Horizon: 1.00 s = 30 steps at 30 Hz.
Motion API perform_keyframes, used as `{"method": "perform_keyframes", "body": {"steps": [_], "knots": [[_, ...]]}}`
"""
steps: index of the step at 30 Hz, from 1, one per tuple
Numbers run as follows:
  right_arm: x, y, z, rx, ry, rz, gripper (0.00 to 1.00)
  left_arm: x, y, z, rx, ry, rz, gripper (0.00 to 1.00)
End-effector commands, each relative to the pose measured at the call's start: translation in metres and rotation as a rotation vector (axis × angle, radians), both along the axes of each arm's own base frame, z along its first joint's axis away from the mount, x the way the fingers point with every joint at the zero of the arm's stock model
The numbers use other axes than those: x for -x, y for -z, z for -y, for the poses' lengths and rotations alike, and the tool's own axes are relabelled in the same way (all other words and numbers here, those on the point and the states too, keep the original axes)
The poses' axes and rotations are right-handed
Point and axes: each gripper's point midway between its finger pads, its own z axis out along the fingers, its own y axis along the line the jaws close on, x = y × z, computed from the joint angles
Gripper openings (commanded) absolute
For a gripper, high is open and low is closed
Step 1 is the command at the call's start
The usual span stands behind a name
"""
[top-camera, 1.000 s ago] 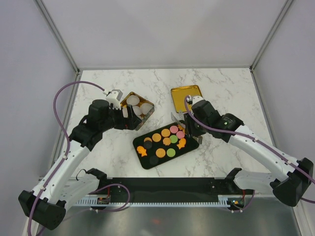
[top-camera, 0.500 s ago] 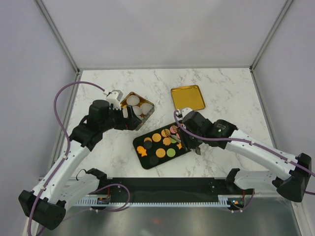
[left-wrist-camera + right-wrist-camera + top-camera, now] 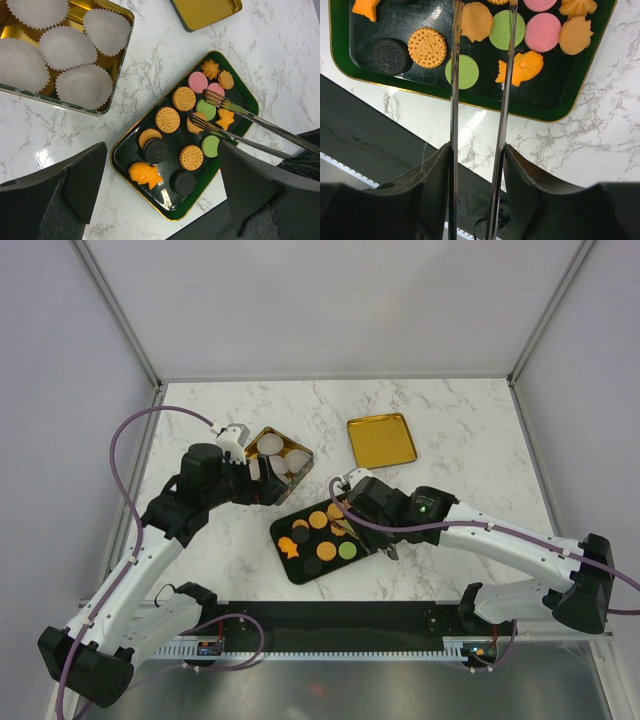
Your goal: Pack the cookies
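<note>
The cookies [image 3: 318, 520] lie in a black oblong tray [image 3: 300, 575]: round orange, pink, green and dark ones, plus orange shaped ones. My right gripper [image 3: 368, 505] is over the tray's right half, shut on metal tongs [image 3: 454, 100]. The tong tips are apart, low over the middle cookies, on either side of an orange cookie [image 3: 475, 21] next to a green cookie [image 3: 506, 29]. The left wrist view shows the tongs [image 3: 240, 127] reaching in from the right. My left gripper [image 3: 262, 480] is open and empty, high above the table between tin and tray.
A gold tin [image 3: 300, 472] with white paper cups [image 3: 67, 47] stands left of the tray. Its gold lid [image 3: 381, 439] lies behind the tray to the right. A black strip runs along the table's near edge [image 3: 380, 130], close to the tray.
My right arm has swung left, carrying the tongs from the tray's right end over its middle. The left arm has not moved.
</note>
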Motion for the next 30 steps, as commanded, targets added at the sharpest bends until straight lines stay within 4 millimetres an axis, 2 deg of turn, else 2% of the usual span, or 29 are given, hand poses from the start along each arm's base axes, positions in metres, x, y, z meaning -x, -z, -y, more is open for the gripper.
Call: {"method": "perform_keyframes", "body": {"steps": [1,30], "knots": [[-0.005,-0.011,-0.005,0.010,-0.007,0.041,0.52,-0.001,0.000,0.000,-0.004,0.004,0.010,1.00],[0.011,0.003,-0.014,0.097,-0.054,0.046,0.52,-0.001,0.000,0.001,-0.001,0.009,0.005,1.00]]}}
